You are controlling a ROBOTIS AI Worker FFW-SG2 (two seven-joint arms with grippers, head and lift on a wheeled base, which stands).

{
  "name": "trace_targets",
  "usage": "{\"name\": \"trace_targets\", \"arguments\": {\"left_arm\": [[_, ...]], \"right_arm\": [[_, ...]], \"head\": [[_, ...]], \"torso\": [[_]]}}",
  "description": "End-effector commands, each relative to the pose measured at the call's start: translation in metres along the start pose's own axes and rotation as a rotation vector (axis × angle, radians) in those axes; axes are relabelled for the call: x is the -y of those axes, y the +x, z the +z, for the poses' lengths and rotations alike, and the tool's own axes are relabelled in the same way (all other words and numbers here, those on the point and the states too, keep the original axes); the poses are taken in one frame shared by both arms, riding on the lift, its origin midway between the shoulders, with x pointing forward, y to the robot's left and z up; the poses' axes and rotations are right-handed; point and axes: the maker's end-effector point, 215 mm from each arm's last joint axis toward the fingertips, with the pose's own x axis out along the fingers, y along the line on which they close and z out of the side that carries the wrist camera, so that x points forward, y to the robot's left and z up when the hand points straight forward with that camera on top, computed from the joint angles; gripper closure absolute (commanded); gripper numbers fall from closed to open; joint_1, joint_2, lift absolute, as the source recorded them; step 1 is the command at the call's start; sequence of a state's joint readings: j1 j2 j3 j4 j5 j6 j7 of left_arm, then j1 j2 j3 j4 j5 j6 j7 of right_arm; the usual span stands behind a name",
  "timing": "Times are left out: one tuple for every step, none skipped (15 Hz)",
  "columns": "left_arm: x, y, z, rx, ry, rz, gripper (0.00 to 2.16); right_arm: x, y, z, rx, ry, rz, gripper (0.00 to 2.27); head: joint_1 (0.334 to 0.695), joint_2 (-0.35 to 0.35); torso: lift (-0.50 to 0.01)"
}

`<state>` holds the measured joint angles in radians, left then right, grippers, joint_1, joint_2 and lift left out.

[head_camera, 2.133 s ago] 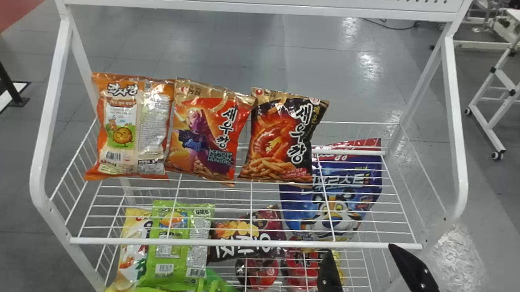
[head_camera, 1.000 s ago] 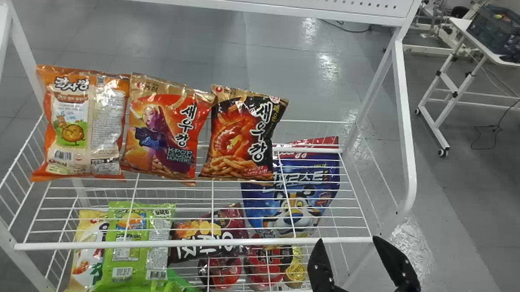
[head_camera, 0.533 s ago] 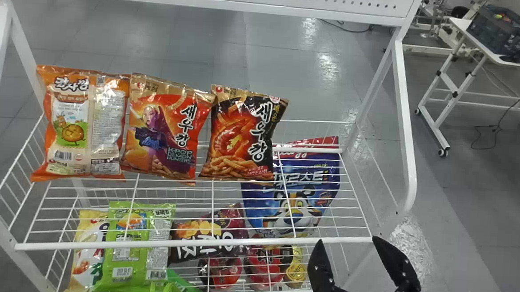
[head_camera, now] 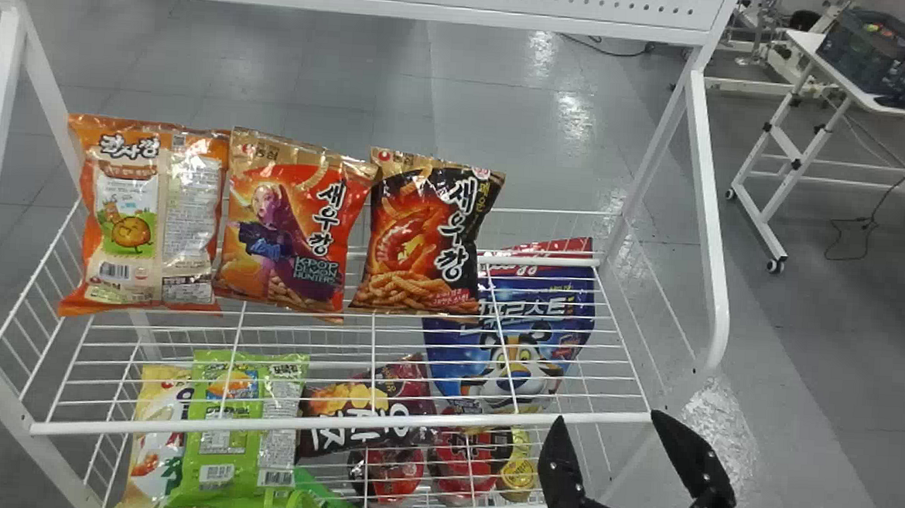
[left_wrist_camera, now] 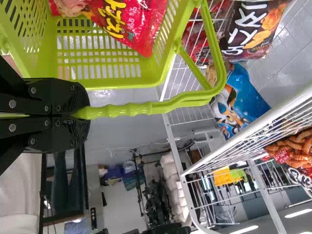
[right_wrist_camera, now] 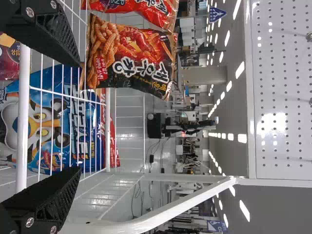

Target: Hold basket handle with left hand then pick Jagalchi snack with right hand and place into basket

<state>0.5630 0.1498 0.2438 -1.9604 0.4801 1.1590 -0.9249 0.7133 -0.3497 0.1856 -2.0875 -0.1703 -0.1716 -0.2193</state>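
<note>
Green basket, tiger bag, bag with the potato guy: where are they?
Green basket [left_wrist_camera: 117, 83]: left wrist view, on its edge.
Tiger bag [head_camera: 532, 363]: head view, on the tiger's face.
Potato bag [head_camera: 130, 231]: head view, on the potato.

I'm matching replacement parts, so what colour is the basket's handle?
Lime green; the handle shows best in the left wrist view.

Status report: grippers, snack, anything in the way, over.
Left gripper shut on basket handle. Right gripper open, empty. Red snack bag in basket. Rack's front rail close ahead of right gripper, may obstruct.
</note>
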Motion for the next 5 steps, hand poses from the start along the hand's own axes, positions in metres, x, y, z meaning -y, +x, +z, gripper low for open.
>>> {"name": "trace_targets", "arguments": {"left_arm": [[0.0009, 0.0007, -0.0004, 0.0, 0.0, -0.003, 1.71], [0.0009, 0.0007, -0.0004, 0.0, 0.0, -0.003, 1.71], [0.001, 0.0006, -0.0005, 0.001, 0.001, -0.004, 1.71], [0.0005, -0.0001, -0.0016, -0.001, -0.003, -0.003, 1.71], [0.0007, 0.0003, -0.0028, -0.003, -0.004, -0.004, 1.71]], "right_arm": [[0.0, 0.0, 0.0004, 0.001, 0.0, 0.0, 0.04], [0.0, 0.0, 0.0004, 0.001, 0.0, 0.0, 0.05], [0.0, -0.0005, -0.0003, -0.001, -0.001, 0.001, 0.05], [0.0001, -0.0006, -0.0003, -0.001, -0.002, 0.002, 0.05], [0.0, -0.0011, 0.0, 0.001, -0.001, 0.002, 0.05]], "head": [[0.695, -0.131], [0.695, -0.131], [0.695, -0.132], [0.695, -0.133], [0.695, -0.134]], "torso": [[-0.01], [-0.01], [-0.01], [-0.01], [-0.01]]}}
